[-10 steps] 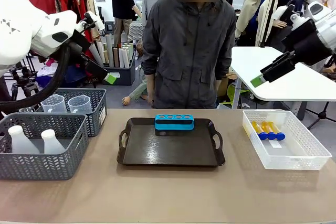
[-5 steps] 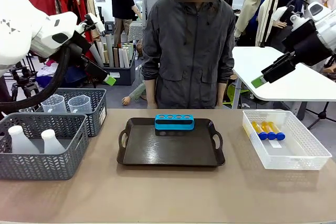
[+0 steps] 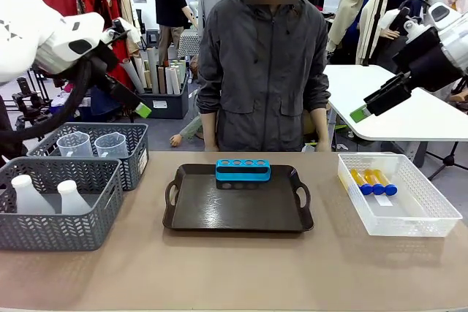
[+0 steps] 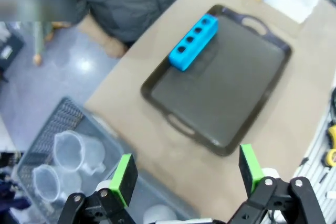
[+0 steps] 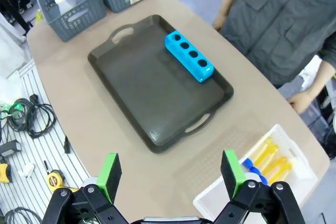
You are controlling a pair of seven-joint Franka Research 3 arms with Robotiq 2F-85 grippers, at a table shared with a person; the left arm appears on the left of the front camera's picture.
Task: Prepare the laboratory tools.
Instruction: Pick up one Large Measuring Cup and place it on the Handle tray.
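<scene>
Barely begun: rack [image 3: 243, 169] alone on tray [image 3: 238, 213]; tubes [image 3: 373, 181] in bin [image 3: 409, 217]; beakers [image 3: 93, 144], flasks [image 3: 44, 196] in baskets [image 3: 58, 233]; left gripper [image 4: 186, 169], right gripper [image 5: 170, 172] both released, empty, raised above desk [image 3: 234, 268].

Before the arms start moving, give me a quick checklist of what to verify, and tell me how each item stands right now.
1. Left hand open and empty: ok.
2. Right hand open and empty: ok.
3. Blue rack stands on the black tray, holes empty: ok.
4. Three blue-capped tubes lie in the clear bin: ok.
5. Beakers and flasks upright in the grey baskets: ok.
6. Tube caps shut tight: cannot tell.
</scene>
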